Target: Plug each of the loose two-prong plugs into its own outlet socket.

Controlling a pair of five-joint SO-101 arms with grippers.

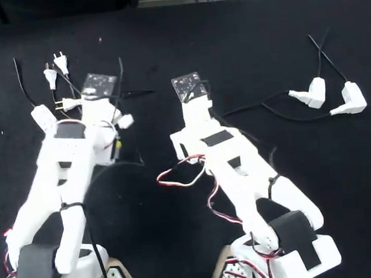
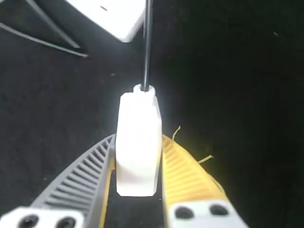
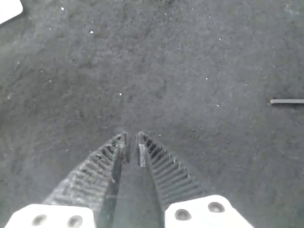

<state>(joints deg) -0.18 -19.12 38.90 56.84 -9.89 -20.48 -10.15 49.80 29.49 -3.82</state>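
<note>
A: Left hand, state?
B: Clamped on a white corded outlet socket. It is pinched between the grey finger and the yellow finger. No prongs are seen. Its long axis lies along the fingers, and the cord runs straight away from the wrist.

A: Right hand?
B: Fully shut, nothing held. It hangs over bare counter, near the middle in the high view.

A: Where is the held socket on the counter?
B: Back left, at the left arm's tip.

A: Key relation?
B: A white block lies just ahead of the held socket, offset toward the grey-finger side. Its socket face cannot be told. The held socket's cord end is judged to be facing it.

A: Anything else?
B: A loose plug and a second loose plug lie beyond the left arm. A gold-pronged plug and a white bar lie just beside its tip, so the left arm is nearer to these. An angled white piece and a second angled piece lie far right, well apart from both arms. The right arm is judged nearer to those two.
</note>
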